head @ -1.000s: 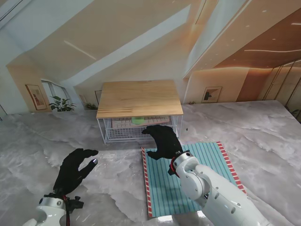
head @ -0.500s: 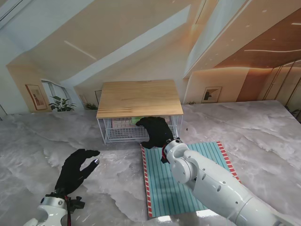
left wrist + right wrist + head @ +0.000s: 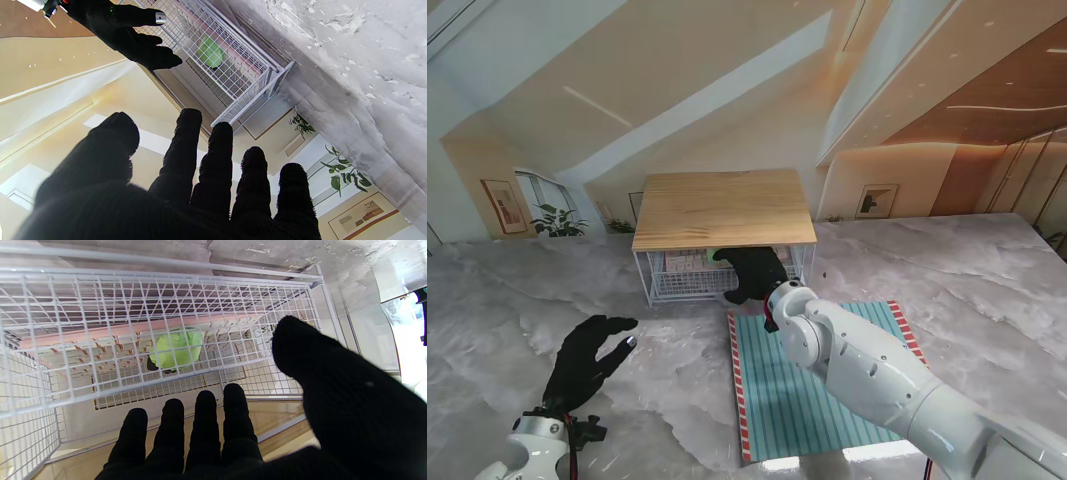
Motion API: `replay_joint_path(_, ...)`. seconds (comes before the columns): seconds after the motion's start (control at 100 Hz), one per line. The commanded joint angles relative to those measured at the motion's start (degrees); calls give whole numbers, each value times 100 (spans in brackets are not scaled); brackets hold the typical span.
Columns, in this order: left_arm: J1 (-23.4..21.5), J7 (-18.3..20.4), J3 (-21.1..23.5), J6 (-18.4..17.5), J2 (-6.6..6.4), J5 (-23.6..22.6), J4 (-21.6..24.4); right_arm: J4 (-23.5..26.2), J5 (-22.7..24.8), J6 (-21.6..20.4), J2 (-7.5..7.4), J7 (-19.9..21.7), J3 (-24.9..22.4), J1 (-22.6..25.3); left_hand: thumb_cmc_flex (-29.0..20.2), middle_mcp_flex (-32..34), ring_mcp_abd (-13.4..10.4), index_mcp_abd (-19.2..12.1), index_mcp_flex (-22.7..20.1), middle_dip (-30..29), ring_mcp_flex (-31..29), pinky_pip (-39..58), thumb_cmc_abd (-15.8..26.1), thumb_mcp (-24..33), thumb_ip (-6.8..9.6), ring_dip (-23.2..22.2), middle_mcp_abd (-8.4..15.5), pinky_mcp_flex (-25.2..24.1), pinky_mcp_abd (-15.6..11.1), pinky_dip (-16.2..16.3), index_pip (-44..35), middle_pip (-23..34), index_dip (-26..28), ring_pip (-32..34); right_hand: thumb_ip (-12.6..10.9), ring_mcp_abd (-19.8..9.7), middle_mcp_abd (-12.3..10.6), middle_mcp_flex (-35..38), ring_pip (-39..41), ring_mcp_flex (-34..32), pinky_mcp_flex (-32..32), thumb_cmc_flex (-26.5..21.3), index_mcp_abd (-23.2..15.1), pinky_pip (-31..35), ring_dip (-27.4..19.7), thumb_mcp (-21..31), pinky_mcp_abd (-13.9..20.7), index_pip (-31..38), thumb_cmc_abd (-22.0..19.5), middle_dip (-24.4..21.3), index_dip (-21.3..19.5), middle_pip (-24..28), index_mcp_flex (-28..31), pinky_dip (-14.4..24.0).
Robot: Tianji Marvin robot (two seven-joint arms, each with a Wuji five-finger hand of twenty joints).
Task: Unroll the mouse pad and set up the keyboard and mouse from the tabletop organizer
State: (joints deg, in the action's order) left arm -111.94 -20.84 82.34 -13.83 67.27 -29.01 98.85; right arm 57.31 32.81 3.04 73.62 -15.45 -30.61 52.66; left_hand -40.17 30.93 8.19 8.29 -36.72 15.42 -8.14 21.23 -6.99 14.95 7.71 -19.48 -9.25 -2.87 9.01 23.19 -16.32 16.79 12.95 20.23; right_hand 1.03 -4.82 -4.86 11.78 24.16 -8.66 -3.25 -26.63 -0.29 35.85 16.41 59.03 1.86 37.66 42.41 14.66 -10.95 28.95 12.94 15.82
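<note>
At the organizer's point(image 3: 724, 235) open front, right hand point(image 3: 751, 272) now pushed farther in, fingers spread and empty, closing on the mouse point(image 3: 175, 350).

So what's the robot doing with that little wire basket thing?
The right hand is reaching, fingers open, into the wire basket under the wooden shelf, where a green mouse sits on a pink keyboard. It holds nothing yet. The striped mouse pad lies unrolled on the table. The left hand hovers open, apart.
</note>
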Motion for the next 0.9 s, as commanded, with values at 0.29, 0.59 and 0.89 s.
replay_joint_path(0.29,34,132,-10,10,13,62,30,-390,-146,-21,190,80,220,-292,-21,-178,-178,-18,80,-75,192,-99,23,-109,131,-17,12,-44,-156,82,69,-48,-58,-61,73,-220,9,-86,387,-14,-28,-68,65,415,222,170,132,96,186,264,-14,485,194,-212)
replay_joint_path(0.59,56,136,-25,14,17,97,13,-878,-382,-145,449,73,486,-537,-22,-175,-182,-19,76,-74,190,-112,19,-104,130,-17,14,-44,-157,89,66,-48,-58,-61,117,-94,115,369,601,-479,1,-249,103,1352,337,350,35,221,261,378,-162,826,707,-85)
replay_joint_path(0.89,30,109,5,-49,23,107,9,-1066,-454,-130,567,80,615,-627,-21,-169,-180,-14,75,-73,192,-116,17,-99,130,-19,14,-41,-160,99,67,-47,-59,-56,195,90,324,1146,1003,-1092,-3,-604,164,2402,563,662,-33,380,253,506,-578,998,1311,170)
